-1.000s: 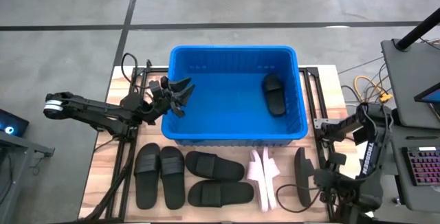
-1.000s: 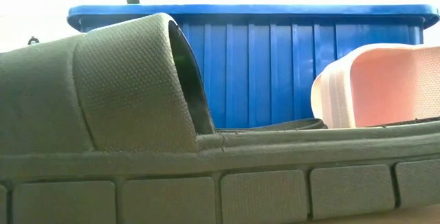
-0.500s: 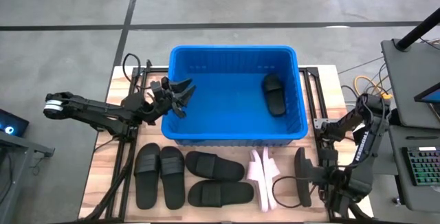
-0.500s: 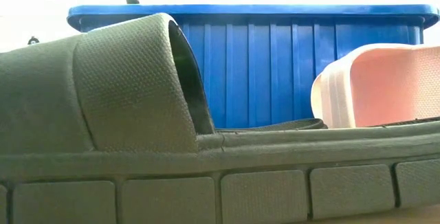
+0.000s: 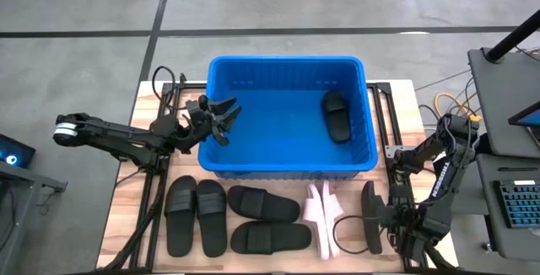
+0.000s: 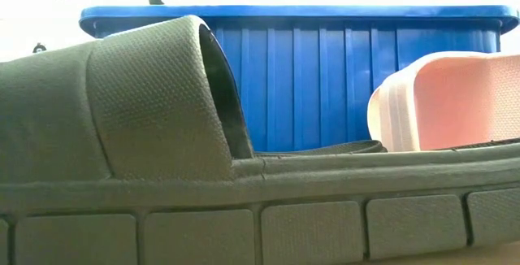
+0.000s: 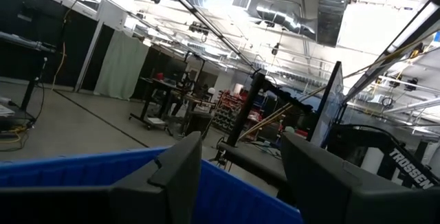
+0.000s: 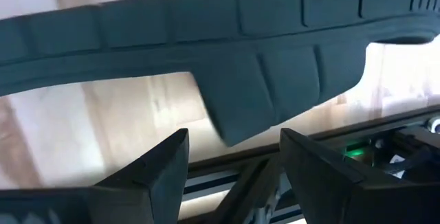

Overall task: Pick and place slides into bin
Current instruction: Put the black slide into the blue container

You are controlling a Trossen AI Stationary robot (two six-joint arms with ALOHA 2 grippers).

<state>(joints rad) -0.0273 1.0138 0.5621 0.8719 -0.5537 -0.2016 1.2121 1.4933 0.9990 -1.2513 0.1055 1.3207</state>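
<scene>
The blue bin (image 5: 287, 161) stands mid-table with one black slide (image 5: 337, 115) lying on its floor at the right. On the wood in front of the bin lie several black slides (image 5: 196, 216) (image 5: 263, 204) and a pale pink pair (image 5: 324, 218). One black slide (image 5: 369, 216) stands on its side edge at the right. My right gripper (image 5: 386, 226) is open just right of this slide, its fingers facing the strap side. My left gripper (image 5: 224, 116) is open and empty over the bin's left rim (image 7: 75, 165).
Black metal rails (image 5: 152, 199) run along both sides of the table. A keyboard and a cabinet (image 5: 515, 199) stand off the right edge. In the low view a black slide (image 6: 162, 135) fills the front, with a pink slide (image 6: 447, 102) and the bin wall (image 6: 325, 78) behind it.
My right gripper has come down to the black slide that stands on its edge. The slides and the left arm have kept still.
</scene>
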